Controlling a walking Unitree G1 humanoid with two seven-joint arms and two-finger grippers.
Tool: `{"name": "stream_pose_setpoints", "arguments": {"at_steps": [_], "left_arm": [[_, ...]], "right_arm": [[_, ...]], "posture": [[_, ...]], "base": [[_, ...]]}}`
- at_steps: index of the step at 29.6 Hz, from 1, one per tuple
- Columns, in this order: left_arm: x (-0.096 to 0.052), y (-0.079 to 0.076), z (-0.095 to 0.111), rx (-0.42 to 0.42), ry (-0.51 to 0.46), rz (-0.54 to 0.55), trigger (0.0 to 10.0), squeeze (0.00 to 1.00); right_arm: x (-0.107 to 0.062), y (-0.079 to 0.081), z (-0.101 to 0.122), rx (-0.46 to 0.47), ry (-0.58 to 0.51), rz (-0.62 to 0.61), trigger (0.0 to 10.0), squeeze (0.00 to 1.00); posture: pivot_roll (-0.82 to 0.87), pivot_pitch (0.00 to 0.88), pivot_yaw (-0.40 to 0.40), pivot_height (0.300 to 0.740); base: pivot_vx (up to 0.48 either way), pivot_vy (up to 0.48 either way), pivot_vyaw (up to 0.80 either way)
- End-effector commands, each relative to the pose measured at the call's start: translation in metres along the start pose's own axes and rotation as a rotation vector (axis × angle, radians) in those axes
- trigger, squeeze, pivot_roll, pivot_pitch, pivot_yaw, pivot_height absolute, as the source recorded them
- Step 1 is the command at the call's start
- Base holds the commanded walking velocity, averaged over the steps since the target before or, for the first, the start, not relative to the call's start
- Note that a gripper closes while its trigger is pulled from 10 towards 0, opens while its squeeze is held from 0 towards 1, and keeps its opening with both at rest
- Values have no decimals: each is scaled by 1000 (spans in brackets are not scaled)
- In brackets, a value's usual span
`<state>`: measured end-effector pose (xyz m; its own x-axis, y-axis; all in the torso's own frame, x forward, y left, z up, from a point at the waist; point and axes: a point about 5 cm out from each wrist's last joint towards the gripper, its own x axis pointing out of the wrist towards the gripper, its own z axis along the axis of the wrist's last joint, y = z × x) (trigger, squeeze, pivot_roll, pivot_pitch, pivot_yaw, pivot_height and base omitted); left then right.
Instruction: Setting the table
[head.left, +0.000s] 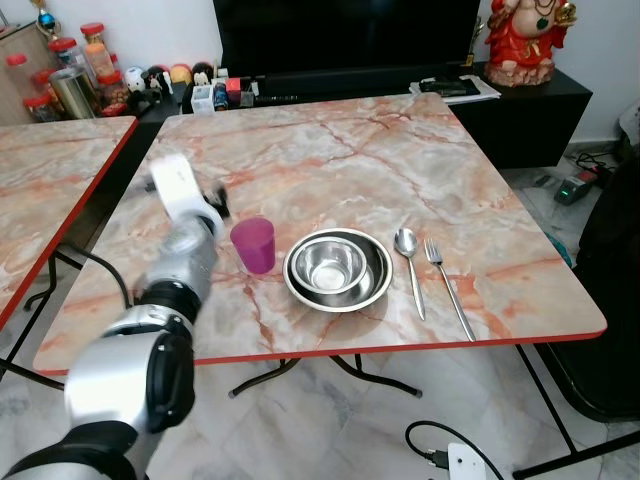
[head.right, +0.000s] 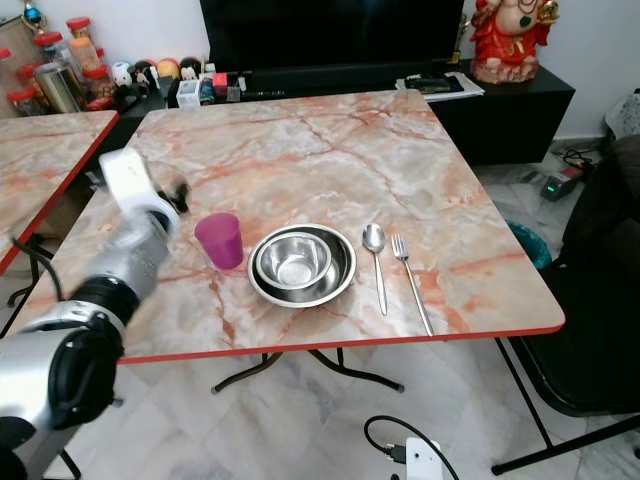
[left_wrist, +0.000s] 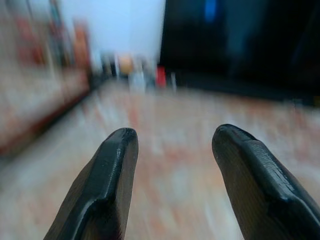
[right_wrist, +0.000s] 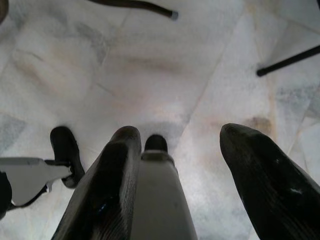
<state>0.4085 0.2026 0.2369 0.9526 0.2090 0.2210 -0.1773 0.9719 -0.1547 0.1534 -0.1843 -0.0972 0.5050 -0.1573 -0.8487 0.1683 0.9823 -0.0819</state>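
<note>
The left arm (head.left: 150, 340) reaches over the table's (head.left: 400, 150) near edge, its left gripper (left_wrist: 170, 175) spread wide and empty beside a cup (head.left: 254, 244). Bowl (head.left: 337, 268), spoon (head.left: 408, 262) and fork (head.left: 447, 285) line up along that edge, likely one place setting. The right gripper (right_wrist: 180, 180) hangs wide open over the floor.

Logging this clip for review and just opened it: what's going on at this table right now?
A place setting is laid out on the marble-patterned table: a purple cup, a steel bowl nested in a steel plate, then a spoon and a fork to its right. The left gripper hovers above the table left of the cup, fingers open and holding nothing. The right gripper hangs idle over the floor, also open.
</note>
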Motion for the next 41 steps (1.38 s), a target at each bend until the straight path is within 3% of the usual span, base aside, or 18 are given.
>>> {"name": "stream_pose_setpoints", "arguments": {"at_steps": [1,4,5,7,10,12,15,16,19,23,24,26,28,31,34,37,38,41], "left_arm": [[-5,15,4,107,-72,23,10000,0],[-11,40,12,159,-142,100,10000,0],[-17,61,15,195,-175,168,10000,0],[-24,80,16,254,-189,226,10000,0],[-39,115,7,415,-155,302,10000,0],[-61,154,-3,556,-111,420,10000,0],[-87,189,-10,679,-77,559,10000,0],[-87,189,-10,679,-77,559,10000,0],[-118,226,-26,770,42,708,10000,0],[-142,249,-39,843,159,806,10000,0],[-166,265,-56,908,298,888,10000,0],[-193,277,-76,951,459,947,10000,0],[-213,281,-92,949,568,969,10000,0],[-236,278,-118,946,764,896,10000,0],[-265,258,-157,852,984,749,10000,0],[-279,238,-182,727,1089,625,10000,0],[-285,217,-199,637,1147,497,10000,0],[-288,188,-217,555,1180,327,10000,0]], "right_arm": [[1,1,5,7,-12,5,10000,0],[1,1,8,-3,-21,8,10000,0],[2,0,10,-8,-25,10,10000,0],[2,0,12,-13,-28,12,10000,0],[2,1,14,-17,-35,18,10000,0],[2,3,16,-18,-44,26,10000,0],[2,3,15,-22,-42,26,10000,0],[2,3,15,-22,-42,26,10000,0],[2,4,14,-30,-37,32,10000,0],[2,6,13,-31,-34,35,10000,0],[2,7,13,-30,-34,37,10000,0],[2,8,12,-28,-33,39,10000,0],[1,9,12,-26,-33,40,10000,0],[1,11,12,-21,-32,41,10000,0],[1,11,11,-17,-32,41,10000,0],[1,11,11,-15,-31,40,10000,0],[1,11,11,-14,-31,38,10000,0],[1,9,11,-16,-32,36,10000,0]], "posture": [[-23,0,50,740],[-9,0,36,740],[-2,0,31,740],[6,0,26,740],[12,0,23,740],[16,0,21,740],[29,0,17,740],[29,0,17,740],[35,0,21,740],[36,0,28,740],[34,0,35,740],[31,0,43,740],[29,0,49,740],[23,0,61,740],[19,0,64,740],[6,0,70,740],[6,0,70,740],[1,0,64,740]], "base": [[0,0,0],[0,0,0],[0,0,0],[0,0,0],[0,0,0],[0,0,0],[0,0,0],[0,0,0],[0,0,0],[0,0,0],[0,0,0],[0,0,0],[0,0,0],[0,0,0],[0,0,0],[0,0,0],[0,0,0],[0,0,0]]}}
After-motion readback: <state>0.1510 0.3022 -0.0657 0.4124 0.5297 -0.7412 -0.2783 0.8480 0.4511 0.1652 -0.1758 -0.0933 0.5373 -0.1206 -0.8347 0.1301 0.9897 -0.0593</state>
